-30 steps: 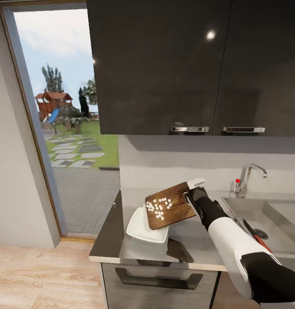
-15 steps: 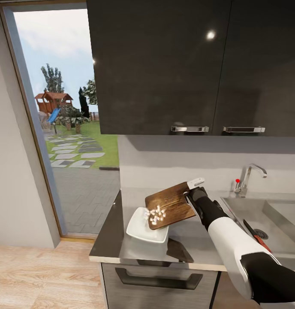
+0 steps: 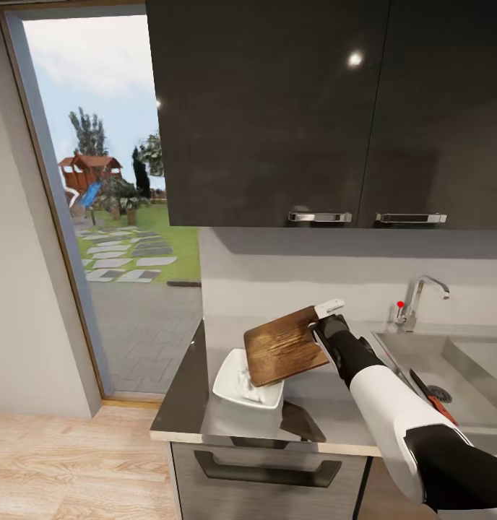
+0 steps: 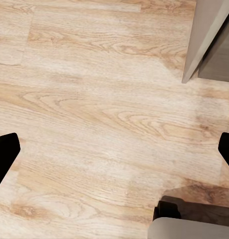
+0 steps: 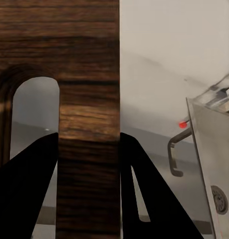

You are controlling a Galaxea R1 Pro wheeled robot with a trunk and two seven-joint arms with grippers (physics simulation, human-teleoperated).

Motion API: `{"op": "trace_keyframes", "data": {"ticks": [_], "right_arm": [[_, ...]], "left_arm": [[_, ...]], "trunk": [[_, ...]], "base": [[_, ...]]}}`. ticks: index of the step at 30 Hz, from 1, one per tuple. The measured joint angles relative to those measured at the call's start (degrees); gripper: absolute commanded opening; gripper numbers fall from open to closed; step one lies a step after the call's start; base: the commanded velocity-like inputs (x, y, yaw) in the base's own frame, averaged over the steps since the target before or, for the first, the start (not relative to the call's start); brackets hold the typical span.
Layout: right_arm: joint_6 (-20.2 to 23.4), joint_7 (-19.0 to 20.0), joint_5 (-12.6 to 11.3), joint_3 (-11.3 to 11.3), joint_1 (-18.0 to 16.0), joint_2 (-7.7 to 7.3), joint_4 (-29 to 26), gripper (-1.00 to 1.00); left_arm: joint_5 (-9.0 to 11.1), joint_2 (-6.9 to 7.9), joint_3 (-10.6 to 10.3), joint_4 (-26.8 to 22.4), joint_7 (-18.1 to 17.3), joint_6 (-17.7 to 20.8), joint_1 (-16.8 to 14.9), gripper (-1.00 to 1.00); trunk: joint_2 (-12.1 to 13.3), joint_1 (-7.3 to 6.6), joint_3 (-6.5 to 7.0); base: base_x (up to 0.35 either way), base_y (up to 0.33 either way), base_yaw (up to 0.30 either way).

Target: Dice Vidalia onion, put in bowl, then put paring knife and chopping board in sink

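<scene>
The diced onion [image 3: 243, 377] has slid off into the bowl [image 3: 230, 393]. The right end effector [image 3: 322, 326] is pinching the tilted chopping board [image 3: 283, 345]. The paring knife [image 3: 430, 399] is lying in the sink [image 3: 487, 415] already; the board is still waiting.

Dark brown wooden chopping board [image 3: 283, 347] tilts down over the white square bowl [image 3: 238, 391] on the glossy countertop [image 3: 182, 404]; red-handled paring knife [image 3: 432, 399] lies in the steel sink [image 3: 415, 361]; tiny white diced onion [image 3: 245, 378] sits in the bowl.

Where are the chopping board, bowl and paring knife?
chopping board [image 3: 281, 347]: head view, middle of its tilted wooden face.
bowl [image 3: 230, 381]: head view, white left wall, below the board's low edge.
paring knife [image 3: 433, 399]: head view, red handle, in the sink basin near the drain.
</scene>
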Motion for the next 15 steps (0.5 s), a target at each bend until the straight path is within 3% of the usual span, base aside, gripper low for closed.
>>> {"op": "trace_keyframes", "data": {"ticks": [11, 15], "right_arm": [[-1.83, 0.50, -0.11, -0.67, -0.01, -0.60, -0.89, -1.00], [-3.15, 3.71, -4.87, -1.44, -0.01, -1.38, -0.97, -1.00]], "left_arm": [[0.00, 0.00, 0.00, 0.00, 0.00, 0.00, 0.00, 1.00], [0.00, 0.00, -0.01, 0.00, 0.00, 0.00, 0.00, 1.00]], "trunk": [[0.00, 0.00, 0.00], [0.00, 0.00, 0.00]], "base": [[0.000, 0.000, 0.000], [0.000, 0.000, 0.000]]}}
